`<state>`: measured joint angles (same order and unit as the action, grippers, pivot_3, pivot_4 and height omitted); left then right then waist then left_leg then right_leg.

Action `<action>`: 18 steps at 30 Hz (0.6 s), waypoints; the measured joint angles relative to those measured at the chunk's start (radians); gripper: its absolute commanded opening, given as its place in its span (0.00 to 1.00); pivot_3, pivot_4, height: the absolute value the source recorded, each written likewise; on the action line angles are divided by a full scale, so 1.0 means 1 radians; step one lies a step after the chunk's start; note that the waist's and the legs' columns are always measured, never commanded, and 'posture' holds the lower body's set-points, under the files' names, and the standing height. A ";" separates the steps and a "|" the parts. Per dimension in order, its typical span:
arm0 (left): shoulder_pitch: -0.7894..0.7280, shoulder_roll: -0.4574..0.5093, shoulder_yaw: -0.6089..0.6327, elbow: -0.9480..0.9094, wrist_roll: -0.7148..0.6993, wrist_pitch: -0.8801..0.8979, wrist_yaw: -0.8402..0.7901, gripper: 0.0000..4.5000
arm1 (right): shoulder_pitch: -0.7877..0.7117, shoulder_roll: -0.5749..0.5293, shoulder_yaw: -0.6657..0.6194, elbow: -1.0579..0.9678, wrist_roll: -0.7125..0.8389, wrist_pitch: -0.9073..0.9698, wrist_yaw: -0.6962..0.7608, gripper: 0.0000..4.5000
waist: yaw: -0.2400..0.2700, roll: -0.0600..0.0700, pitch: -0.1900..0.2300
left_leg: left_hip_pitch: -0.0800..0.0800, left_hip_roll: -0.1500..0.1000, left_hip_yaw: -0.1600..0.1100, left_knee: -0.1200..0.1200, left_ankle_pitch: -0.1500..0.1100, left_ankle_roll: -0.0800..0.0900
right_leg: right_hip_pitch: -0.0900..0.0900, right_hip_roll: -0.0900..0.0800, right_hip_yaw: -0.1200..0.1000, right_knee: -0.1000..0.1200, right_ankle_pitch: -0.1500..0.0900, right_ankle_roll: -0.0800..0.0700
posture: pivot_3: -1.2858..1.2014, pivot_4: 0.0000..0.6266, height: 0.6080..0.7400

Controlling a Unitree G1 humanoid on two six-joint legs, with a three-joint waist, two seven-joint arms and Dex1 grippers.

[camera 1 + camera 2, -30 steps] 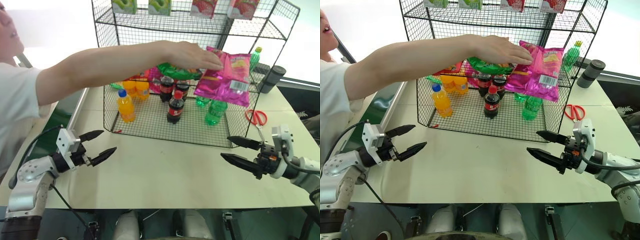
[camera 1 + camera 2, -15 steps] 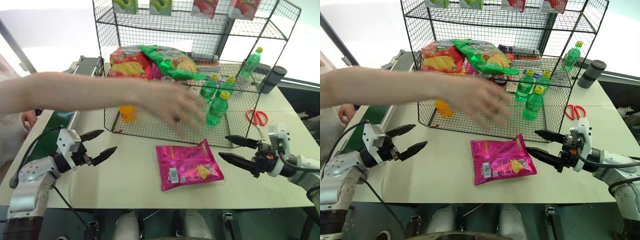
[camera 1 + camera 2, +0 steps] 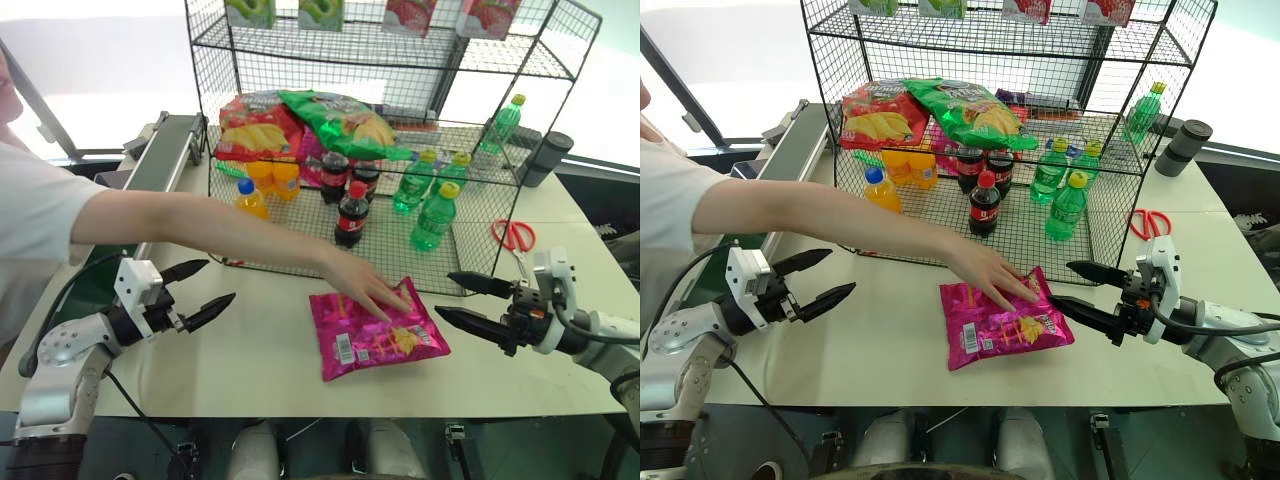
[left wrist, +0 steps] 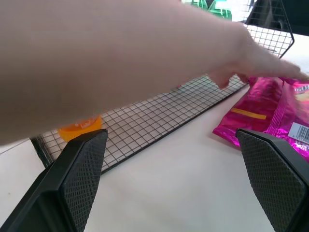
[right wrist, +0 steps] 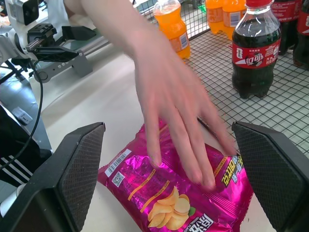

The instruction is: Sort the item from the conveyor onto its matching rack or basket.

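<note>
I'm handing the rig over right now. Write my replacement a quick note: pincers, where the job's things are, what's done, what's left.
Left pincer: open, empty, hovering over the table's left side.
Right pincer: open, empty, just right of the pink snack bag.
The bag lies flat on the table in front of the black wire rack; a person's hand rests on it.
The conveyor runs along the left.
Done: nothing gripped.
Left: wait for the hand to clear, grasp the bag, place it in the rack.

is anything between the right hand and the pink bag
Yes. A person's hand rests on top of the pink bag, reaching in from the robot's left. The open right hand sits just beside the bag with bare table between them.
</note>
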<state>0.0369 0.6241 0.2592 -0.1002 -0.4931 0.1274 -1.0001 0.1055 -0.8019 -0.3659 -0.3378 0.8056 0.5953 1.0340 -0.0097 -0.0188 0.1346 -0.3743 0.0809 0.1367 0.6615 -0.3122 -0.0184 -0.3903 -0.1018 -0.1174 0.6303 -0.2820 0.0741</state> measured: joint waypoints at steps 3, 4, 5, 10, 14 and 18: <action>0.000 0.000 0.000 0.000 0.000 0.000 0.000 1.00 | 0.000 0.000 0.000 0.000 0.000 0.000 0.000 0.98 | 0.000 0.000 0.000 | 0.000 0.000 0.000 0.000 0.000 0.000 | 0.000 0.000 0.000 0.000 0.000 0.000 | 0.52 0.24 0.90; 0.000 0.000 0.000 0.000 0.000 0.000 0.000 1.00 | 0.000 0.000 0.000 0.000 0.000 0.000 0.000 0.98 | 0.000 0.000 0.000 | 0.000 0.000 0.000 0.000 0.000 0.000 | 0.000 0.000 0.000 0.000 0.000 0.000 | 0.52 0.24 0.90; 0.000 0.000 0.000 0.000 0.000 0.000 0.000 1.00 | 0.000 0.000 0.001 0.000 0.000 0.000 0.001 0.98 | 0.000 0.000 0.000 | 0.000 0.000 0.000 0.000 0.000 0.000 | 0.000 0.000 0.000 0.000 0.000 0.000 | 0.52 0.24 0.90; 0.000 -0.002 0.000 0.000 0.000 0.000 0.000 1.00 | -0.003 0.000 0.004 0.000 -0.004 -0.002 0.003 0.98 | 0.000 0.000 0.000 | 0.000 0.000 0.000 0.000 0.000 0.000 | 0.000 0.000 0.000 0.000 0.000 0.000 | 0.52 0.24 0.90; -0.001 -0.004 0.000 0.000 0.000 -0.002 0.000 1.00 | -0.011 0.000 0.008 0.008 -0.007 -0.005 0.004 0.98 | 0.000 0.000 0.000 | 0.000 0.000 0.000 0.000 0.000 0.000 | 0.000 0.000 0.000 0.000 0.000 0.000 | 0.52 0.24 0.90; -0.002 -0.006 0.000 0.000 0.000 -0.004 0.000 1.00 | -0.023 0.002 0.017 0.012 -0.008 -0.006 0.004 0.98 | 0.000 0.000 0.000 | 0.000 0.000 0.000 0.000 0.000 0.000 | 0.000 0.000 0.000 0.000 0.000 0.000 | 0.52 0.24 0.90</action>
<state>0.0345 0.6184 0.2588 -0.1001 -0.4931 0.1232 -1.0001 0.0829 -0.7996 -0.3485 -0.3254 0.7977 0.5895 1.0385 -0.0098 -0.0188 0.1346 -0.3743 0.0809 0.1367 0.6615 -0.3122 -0.0184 -0.3903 -0.1018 -0.1174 0.6303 -0.2820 0.0741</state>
